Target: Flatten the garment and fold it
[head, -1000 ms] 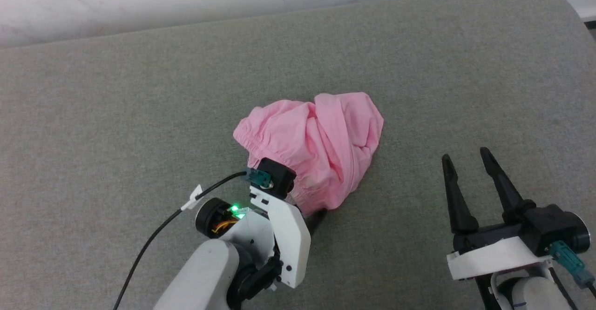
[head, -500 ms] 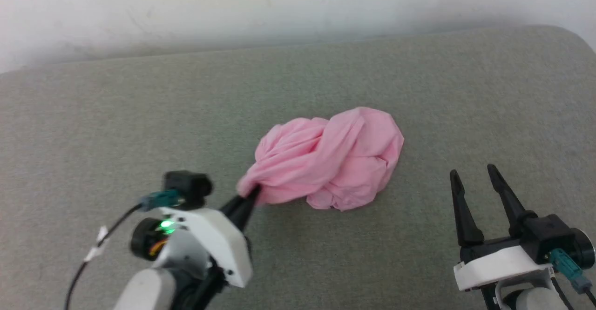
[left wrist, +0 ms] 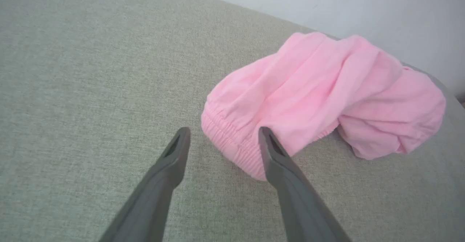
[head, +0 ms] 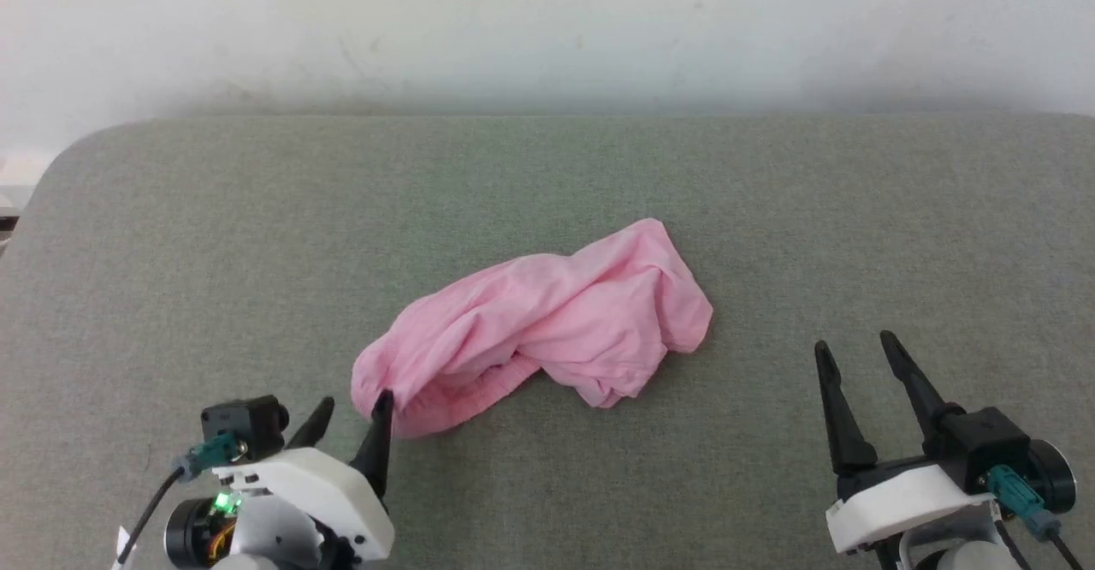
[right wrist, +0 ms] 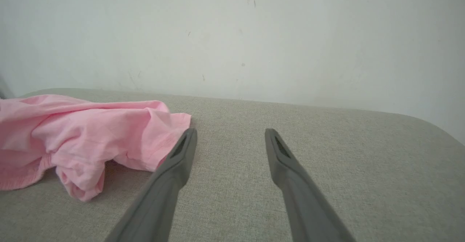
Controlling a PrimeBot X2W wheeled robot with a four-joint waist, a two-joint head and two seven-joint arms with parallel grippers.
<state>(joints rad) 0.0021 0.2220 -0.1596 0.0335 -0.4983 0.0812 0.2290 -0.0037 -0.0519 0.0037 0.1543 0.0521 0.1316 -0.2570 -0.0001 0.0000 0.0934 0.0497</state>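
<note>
Garment (head: 547, 322) lies bunched mid-way across the grey fabric surface (head: 171, 253), long axis near-left to far-right. Left hand (head: 355, 399) is at its near-left end, fingers spread and empty, gathered edge between the tips. Right hand (head: 854, 343) is also spread and empty, well apart at near right. Left is nearer.

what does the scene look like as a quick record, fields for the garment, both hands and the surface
garment: pink, crumpled in a long heap, not flattened or folded
left hand: open, fingertips at the garment's gathered edge, nothing gripped
right hand: open, empty, apart from the garment, off to its right
surface: grey-green fabric, garment lying near its middle
background: pale wall
</note>
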